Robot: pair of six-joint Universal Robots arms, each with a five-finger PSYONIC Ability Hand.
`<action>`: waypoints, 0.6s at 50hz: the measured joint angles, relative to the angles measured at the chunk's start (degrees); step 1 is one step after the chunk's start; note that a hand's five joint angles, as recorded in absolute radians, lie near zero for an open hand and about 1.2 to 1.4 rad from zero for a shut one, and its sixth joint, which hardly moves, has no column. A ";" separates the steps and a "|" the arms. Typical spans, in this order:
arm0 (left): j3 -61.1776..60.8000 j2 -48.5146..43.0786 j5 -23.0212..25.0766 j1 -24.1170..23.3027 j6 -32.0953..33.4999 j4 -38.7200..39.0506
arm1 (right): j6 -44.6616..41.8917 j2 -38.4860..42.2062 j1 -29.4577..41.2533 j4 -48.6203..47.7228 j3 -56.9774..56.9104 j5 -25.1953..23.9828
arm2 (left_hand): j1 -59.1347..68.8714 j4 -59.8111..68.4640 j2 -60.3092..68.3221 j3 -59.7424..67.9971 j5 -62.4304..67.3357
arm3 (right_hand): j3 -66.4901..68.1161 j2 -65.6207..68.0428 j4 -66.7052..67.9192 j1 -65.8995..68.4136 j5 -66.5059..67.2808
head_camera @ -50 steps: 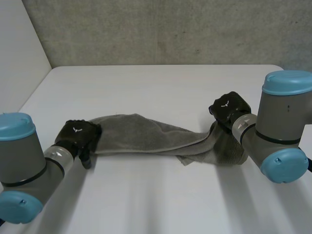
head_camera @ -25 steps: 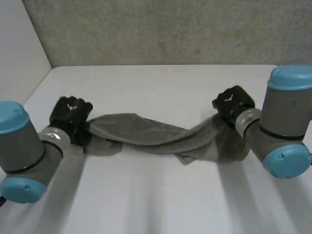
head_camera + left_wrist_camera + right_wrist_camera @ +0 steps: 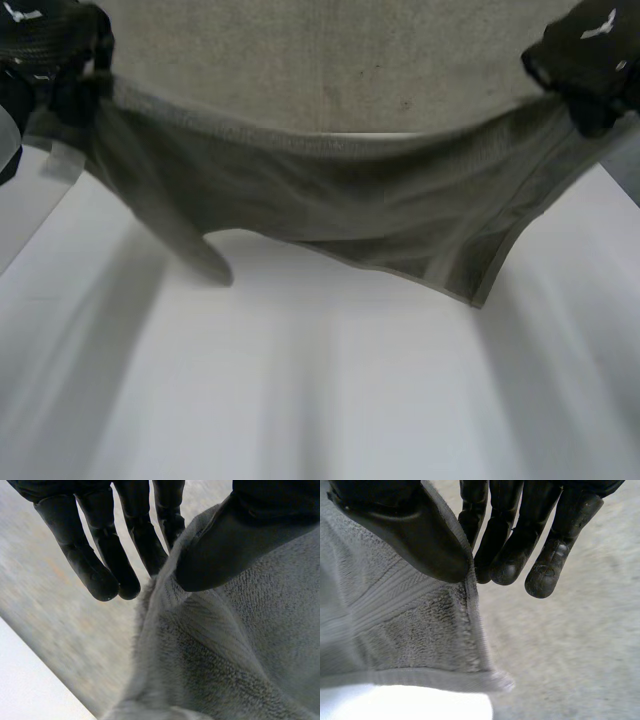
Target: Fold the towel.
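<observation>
Hanging over the white table (image 3: 330, 400), the grey towel (image 3: 330, 195) is sagging betw. the two raised hands. The left hand (image 3: 45, 40) is pinching one top corner, thumb pressing the cloth vs. the nearly straight fingers (image 3: 167, 520). The right hand (image 3: 590, 60) is pinching the opposite top corner likewise, w/ the thumb on the hem and the fingers (image 3: 500, 540) behind it.
</observation>
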 measured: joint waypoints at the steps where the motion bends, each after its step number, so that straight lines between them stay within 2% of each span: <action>1: 0.67 -0.70 0.10 0.03 -0.06 -1.10 | -0.72 0.78 -0.06 0.81 -0.33 -0.20 | 0.00 0.00 0.00 0.00 0.00 | 0.00 0.00 0.00 0.00 0.00; 8: 10.73 -16.05 0.27 0.37 0.54 -16.21 | -7.58 10.98 0.84 3.01 -2.02 -0.81 | 0.00 0.00 0.00 0.03 0.00 | 0.00 0.00 0.00 0.00 0.00; 13: 18.10 -25.38 0.16 0.39 2.07 -19.89 | -10.29 18.89 2.81 1.66 -5.72 -0.31 | 0.00 0.00 0.00 0.05 0.00 | 0.00 0.00 0.00 0.00 0.00; 16: 22.92 -29.21 0.17 0.34 2.87 -18.33 | -10.48 23.51 4.18 -0.34 -10.64 0.69 | 0.00 0.00 0.00 0.08 0.00 | 0.00 0.00 0.00 0.00 0.00; 19: 27.90 -31.42 0.12 0.27 3.18 -13.25 | -9.44 27.61 5.52 -4.35 -17.79 2.61 | 0.00 0.00 0.00 0.13 0.00 | 0.00 0.00 0.00 0.00 0.00; 21: 31.34 -32.13 0.06 0.08 3.09 -7.11 | -7.66 30.31 6.48 -10.02 -24.41 4.43 | 0.00 0.00 0.00 0.15 0.00 | 0.00 0.00 0.00 0.00 0.00; 25: 35.92 -31.20 -0.53 -0.70 2.17 12.04 | -1.70 33.18 7.56 -27.19 -34.99 7.68 | 0.00 0.00 0.00 0.19 0.68 | 0.00 0.00 0.00 0.00 0.00; 30: 35.18 -28.10 -2.79 -1.45 0.37 32.26 | 5.86 30.86 7.63 -44.41 -36.29 9.29 | 0.00 0.00 0.01 0.19 0.79 | 0.00 0.00 0.49 0.00 0.00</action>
